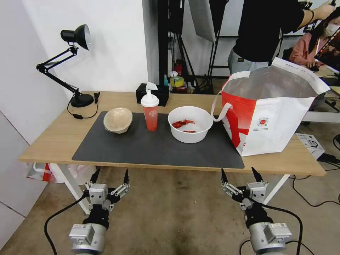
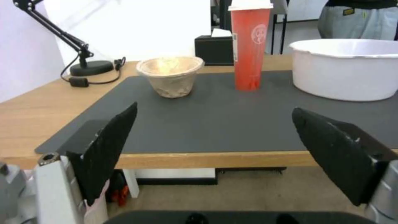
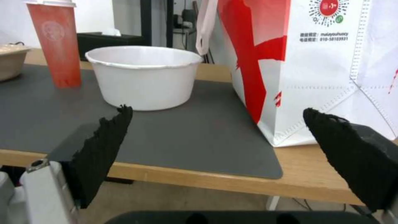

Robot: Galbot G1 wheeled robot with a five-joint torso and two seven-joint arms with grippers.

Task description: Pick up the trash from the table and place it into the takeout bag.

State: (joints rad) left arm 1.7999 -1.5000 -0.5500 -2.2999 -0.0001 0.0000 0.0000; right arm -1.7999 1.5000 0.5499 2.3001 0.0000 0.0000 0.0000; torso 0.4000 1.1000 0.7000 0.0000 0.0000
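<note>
- Nearest the head camera, the left gripper (image 1: 110,175) and the right gripper (image 1: 241,173) hang side by side below the front edge of the tabletop (image 1: 49,140), over a rough concrete floor (image 1: 170,212). Each holds nothing, its pointed black fingers spread wide apart on silver metal knuckles.
- Seen from the left wrist, the finger pads (image 2: 110,146) are matte black with a coarse, grainy face.
- Light wood grain runs along the tabletop, which carries a flat, dark grey rectangular mat (image 1: 148,148) with a smooth dull surface.
- On the mat's left part stands the beige bowl (image 1: 118,120), round, thin-walled and crinkled like pressed paper pulp.
- Just beside it to the right stands the red drink cup (image 1: 150,114), tall and tapered, translucent red with a white domed lid.
- Next along sits the white round bowl (image 1: 190,124), smooth-walled and deep, with red scraps (image 1: 183,123) lying inside.
- At the mat's right end, near the white bowl, the takeout bag (image 1: 272,117) stands upright and open: stiff white and red woven-looking panels, crinkled silver foil lining, soft white strap handles, a small round red logo on its front.
- Behind the cup rests a boxy black tissue box (image 1: 152,92); a black jointed desk lamp (image 1: 69,60) stands at the far left corner.
</note>
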